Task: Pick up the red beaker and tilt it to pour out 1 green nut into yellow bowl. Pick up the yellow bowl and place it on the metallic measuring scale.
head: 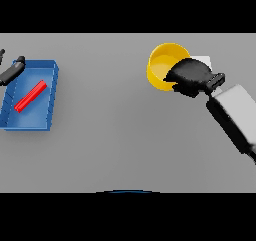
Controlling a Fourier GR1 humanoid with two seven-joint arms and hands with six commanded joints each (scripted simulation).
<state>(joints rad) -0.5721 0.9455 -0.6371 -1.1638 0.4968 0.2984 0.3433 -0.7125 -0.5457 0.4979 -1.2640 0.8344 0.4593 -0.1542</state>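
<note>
Plainly, on the wide grey table (pixel 120 135) the coming move turns on how the round yellow bowl (pixel 162 65) sits against the pale flat scale platform (pixel 204 61) just behind the right hand. Going from the largest thing down: the table fills the view; at its left side lies a shallow blue rectangular tray (pixel 47 67) with a long red bar-shaped object (pixel 31 96) lying slantwise in it, its long axis running from lower left to upper right. If that red thing is the beaker, it lies on its side, well apart from the bowl; no green nut can be made out in either. The right hand (pixel 192 77), dark, has its fingers curled round the bowl's right rim, and the bowl is tipped so its mouth faces the viewer. The scale shows only as a light corner at the bowl's right edge, touching or just beyond it, mostly hidden by the hand. So the bowl looks nearly at the scale, and setting it down should need only a short shift to the right and a levelling. The left hand (pixel 12 69) shows at the tray's upper left corner; whether its fingers are spread or curled I cannot tell.
</note>
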